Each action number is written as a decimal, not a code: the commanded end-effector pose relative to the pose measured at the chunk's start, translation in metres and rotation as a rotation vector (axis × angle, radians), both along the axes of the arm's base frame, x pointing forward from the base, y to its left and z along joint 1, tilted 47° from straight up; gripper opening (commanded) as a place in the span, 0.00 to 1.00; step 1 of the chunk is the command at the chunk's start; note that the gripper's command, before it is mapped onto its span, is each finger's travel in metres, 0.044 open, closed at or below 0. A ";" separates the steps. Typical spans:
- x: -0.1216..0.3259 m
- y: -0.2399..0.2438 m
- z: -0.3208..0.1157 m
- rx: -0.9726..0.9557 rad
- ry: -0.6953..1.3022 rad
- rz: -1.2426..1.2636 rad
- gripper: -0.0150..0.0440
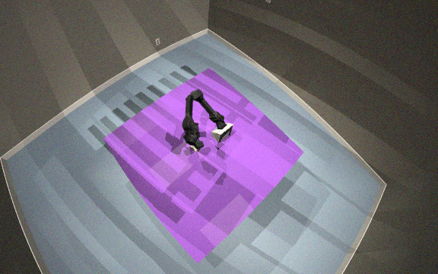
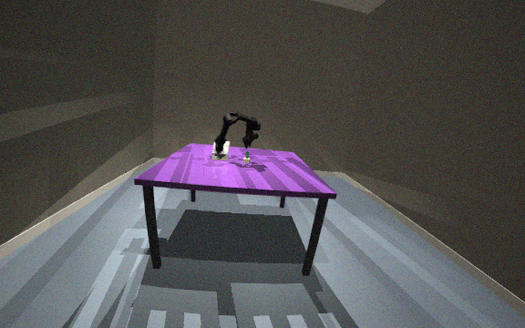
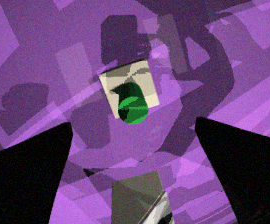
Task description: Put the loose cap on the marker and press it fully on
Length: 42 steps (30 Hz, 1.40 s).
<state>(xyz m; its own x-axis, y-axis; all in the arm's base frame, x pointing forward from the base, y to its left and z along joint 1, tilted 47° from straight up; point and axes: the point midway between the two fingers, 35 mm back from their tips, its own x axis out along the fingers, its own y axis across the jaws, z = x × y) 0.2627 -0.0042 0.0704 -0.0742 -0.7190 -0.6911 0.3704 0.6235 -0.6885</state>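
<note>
The pale holder block [image 3: 148, 86] [image 2: 246, 160] sits on the purple table [image 1: 268, 152] [image 2: 176, 170]. The green cap [image 3: 134, 111] [image 2: 247, 154] stands upright on the marker in the holder, seen almost end-on in the wrist view. The marker's body cannot be made out apart from the cap, and whether the cap is fully on cannot be told. My gripper [image 3: 135, 126] [image 2: 247, 147] is open and empty, its black fingers wide apart on either side of the cap in the wrist view. In the exterior view it hangs just above the cap.
The arm's white base [image 1: 222, 132] [image 2: 221, 152] stands on the table, a short way from the holder. A grey flat piece [image 3: 136, 192] shows at the bottom middle of the wrist view. Strong patchy shadows cross the table and floor.
</note>
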 end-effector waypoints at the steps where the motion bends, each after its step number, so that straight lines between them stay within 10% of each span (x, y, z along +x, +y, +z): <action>1: -0.002 0.000 0.001 0.009 0.079 0.066 0.87; 15: -0.004 -0.004 -0.004 0.021 0.220 0.203 0.25; 42: -0.005 -0.017 -0.017 0.021 0.220 0.203 0.25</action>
